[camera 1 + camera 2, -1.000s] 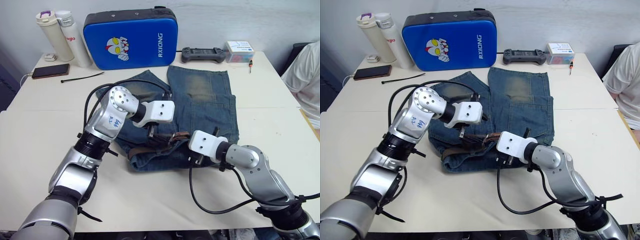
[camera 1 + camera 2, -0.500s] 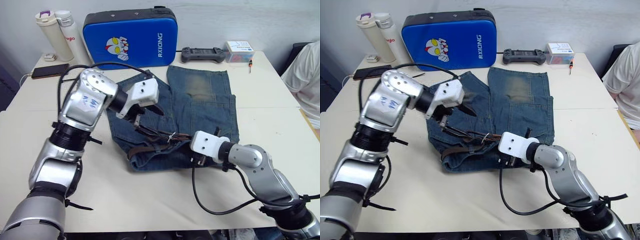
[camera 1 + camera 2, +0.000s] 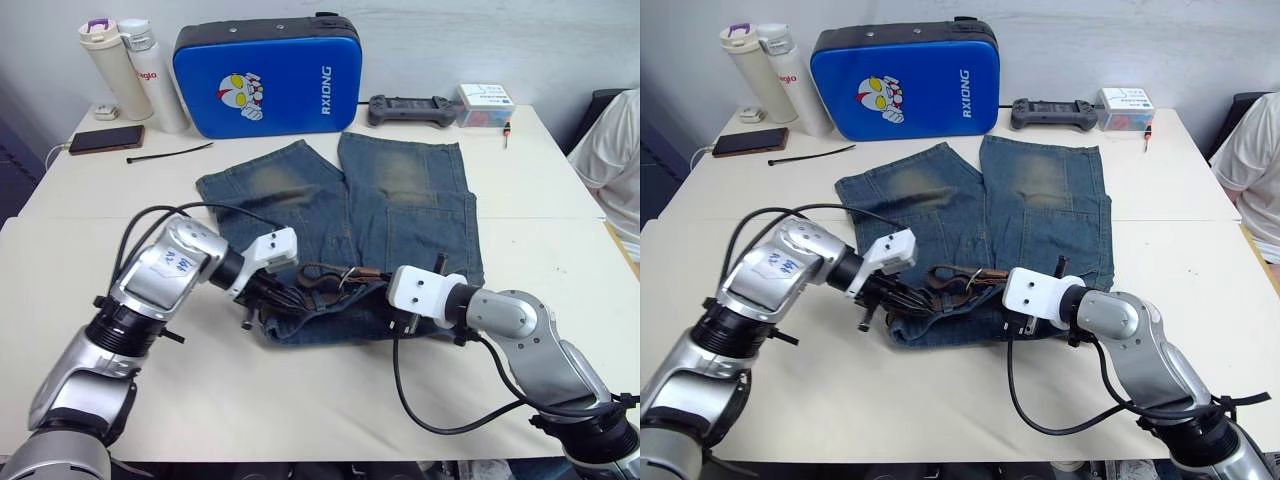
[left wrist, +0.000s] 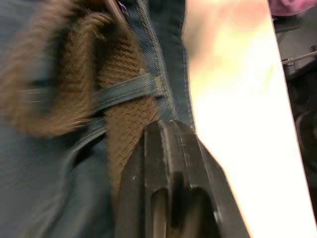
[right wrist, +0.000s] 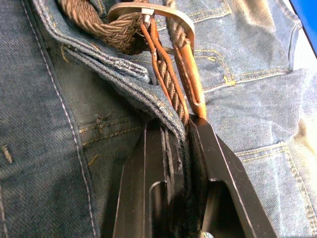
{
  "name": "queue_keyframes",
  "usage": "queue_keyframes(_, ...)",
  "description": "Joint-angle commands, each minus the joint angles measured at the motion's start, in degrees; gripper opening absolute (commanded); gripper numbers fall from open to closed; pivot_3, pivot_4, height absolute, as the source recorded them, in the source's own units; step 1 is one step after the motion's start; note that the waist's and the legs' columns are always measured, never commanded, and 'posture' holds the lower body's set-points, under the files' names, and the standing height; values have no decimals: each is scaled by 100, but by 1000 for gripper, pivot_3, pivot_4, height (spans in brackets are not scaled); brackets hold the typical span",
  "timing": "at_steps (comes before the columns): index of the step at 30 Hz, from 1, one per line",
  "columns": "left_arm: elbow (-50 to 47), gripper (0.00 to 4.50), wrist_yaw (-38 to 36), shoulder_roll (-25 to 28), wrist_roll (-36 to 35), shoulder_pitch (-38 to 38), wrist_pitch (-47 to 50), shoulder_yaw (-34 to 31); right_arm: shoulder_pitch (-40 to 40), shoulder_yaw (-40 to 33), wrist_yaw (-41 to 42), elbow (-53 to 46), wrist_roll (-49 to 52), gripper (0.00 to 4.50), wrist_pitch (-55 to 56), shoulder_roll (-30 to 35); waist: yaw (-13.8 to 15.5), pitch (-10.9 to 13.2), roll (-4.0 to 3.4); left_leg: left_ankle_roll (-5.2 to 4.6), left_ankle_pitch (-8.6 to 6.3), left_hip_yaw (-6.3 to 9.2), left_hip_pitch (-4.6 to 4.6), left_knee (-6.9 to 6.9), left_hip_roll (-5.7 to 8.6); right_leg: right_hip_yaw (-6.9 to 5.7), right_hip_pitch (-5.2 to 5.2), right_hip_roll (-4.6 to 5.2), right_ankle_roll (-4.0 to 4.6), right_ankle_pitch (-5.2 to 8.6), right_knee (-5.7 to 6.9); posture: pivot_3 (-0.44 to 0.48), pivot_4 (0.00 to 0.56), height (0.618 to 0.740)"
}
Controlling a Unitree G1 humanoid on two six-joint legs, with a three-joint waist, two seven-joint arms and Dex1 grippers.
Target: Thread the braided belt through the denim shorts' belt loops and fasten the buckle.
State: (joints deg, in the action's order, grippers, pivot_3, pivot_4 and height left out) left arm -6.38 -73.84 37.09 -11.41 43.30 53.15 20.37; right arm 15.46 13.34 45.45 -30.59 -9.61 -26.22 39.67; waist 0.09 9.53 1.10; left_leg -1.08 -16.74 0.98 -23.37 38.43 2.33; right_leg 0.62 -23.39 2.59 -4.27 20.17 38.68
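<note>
Now denim shorts (image 3: 380, 215) flat on bench (image 3: 560, 230), waistband nearest me, braided belt (image 3: 325, 280) bunched along it. My left hand (image 3: 902, 296) at waistband's left end, fingers closed on belt beside belt loop (image 4: 130, 88). My right hand (image 5: 177, 148) clamped on waistband edge, buckle (image 5: 153, 11) just ahead. Blue case (image 3: 265, 75) behind reads "RXIONG". White bottle (image 3: 153, 72) shows partial red lettering.

Both arms reaching inward low, left claw (image 3: 268, 296) closed, right claw (image 5: 177, 130) clamped shut
</note>
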Motion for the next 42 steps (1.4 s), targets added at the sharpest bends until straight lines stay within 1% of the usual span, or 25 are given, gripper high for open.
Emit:
queue_keyframes(1,-158,69,457,20,307,-104,-279,307,28,-53,-23,-256,69,0,40,-32,-16,0,0,1,0,0,1,-1,0,0,0,-1,0,0,0,0,150,740)
queue_keyframes(6,-88,69,684,26,554,-335,-552,742,-92,-171,78,-505,240,0,-260,-12,-17,0,-1,7,4,-6,9,-16,-2,6,-1,-4,0,0,0,0,150,740)
queue_keyframes(9,-19,69,733,-16,522,-388,-564,779,-125,-264,142,-645,381,0,-416,23,-11,-1,-1,6,3,-6,10,-15,0,7,2,-3,0,0,-1,0,150,740)
queue_keyframes(11,51,69,792,-71,552,-423,-600,827,-236,-332,353,-879,676,0,-788,89,-11,-2,-3,5,3,-6,10,-14,-1,7,2,-3,0,0,-2,0,150,740)
queue_keyframes(14,63,69,816,-152,463,-463,-506,809,-331,-455,442,-1092,960,0,-1125,116,-2,-4,-3,5,3,-3,10,-15,-1,6,3,-3,0,0,-2,0,150,740)
queue_keyframes(16,31,0,822,-184,441,-515,-493,834,-457,-586,560,-1256,1137,968,-1352,274,8,-4,-4,3,2,-3,11,-14,0,7,7,-2,0,0,-5,0,150,740)
queue_keyframes(17,21,0,831,-194,440,-532,-487,838,-494,-666,590,-1291,1175,1382,-1389,362,19,-5,-4,2,1,-3,11,-14,0,7,8,-1,0,0,-6,0,150,740)
queue_keyframes(18,15,0,839,-202,438,-542,-478,838,-515,-722,595,-1316,1216,1662,-1417,430,21,-5,-3,1,1,-1,13,-14,0,6,12,-1,0,0,-8,0,150,740)
queue_keyframes(19,7,0,834,-186,441,-556,-488,838,-540,-850,632,-1346,1289,2208,-1450,536,20,-6,-3,0,0,-1,16,-14,0,6,16,-2,0,0,-12,0,150,740)
queue_keyframes(21,-18,0,824,-159,436,-576,-488,828,-585,-1068,676,-1382,1422,3110,-1495,707,23,-6,-4,-1,0,-1,20,-12,1,6,26,-1,0,0,-17,0,150,740)
queue_keyframes(23,-78,0,778,-111,382,-582,-444,778,-656,-1342,759,-1408,1615,4156,-1557,863,21,-6,-4,-5,-3,1,33,-13,0,5,44,-2,0,0,-27,0,150,740)
queue_keyframes(24,-156,0,705,-61,295,-562,-377,707,-681,-1579,838,-1416,1808,4487,-1650,918,21,-6,-4,-7,-4,3,40,-16,-1,2,55,-2,1,1,-39,0,150,740)
queue_keyframes(26,-313,0,543,60,77,-482,-229,523,-624,-1911,942,-1362,2097,4487,-1749,1022,13,-6,-4,-7,-4,6,44,-21,-2,-1,63,-2,1,1,-46,0,150,740)
queue_keyframes(28,-434,0,427,194,-76,-421,-159,409,-444,-1983,852,-1217,2127,4487,-1654,1060,-14,-6,-4,-8,-4,6,42,-21,-2,-1,62,-2,1,1,-49,0,150,740)
queue_keyframes(31,-633,0,223,359,-553,-213,219,-20,-113,-1895,774,-1150,2356,4487,-1779,939,-43,-4,-6,-6,-4,4,46,-24,-3,0,62,-3,1,1,-50,0,150,740)
queue_keyframes(33,-686,0,218,419,-734,-139,352,-127,-35,-1854,725,-1133,2446,4487,-1812,944,-17,-4,-6,-6,-3,8,45,-24,-5,-2,60,-3,3,2,-62,0,150,740)
queue_keyframes(36,-384,0,259,640,-856,238,413,-494,117,-1700,622,-1046,2515,4487,-1763,890,8,-4,-6,-7,-4,10,40,-24,-4,-5,62,-2,3,2,-68,0,150,740)
queue_keyframes(38,-200,0,327,706,-791,325,320,-493,181,-1642,561,-1001,2543,4487,-1744,879,5,-4,-6,-8,-5,9,34,-20,-3,-6,62,-1,2,1,-66,0,150,740)
queue_keyframes(42,-168,0,365,806,-575,83,-3,-138,259,-1530,448,-971,2567,4487,-1714,887,-2,-4,-6,-9,-5,9,34,-24,-3,-6,62,0,2,1,-68,0,150,740)
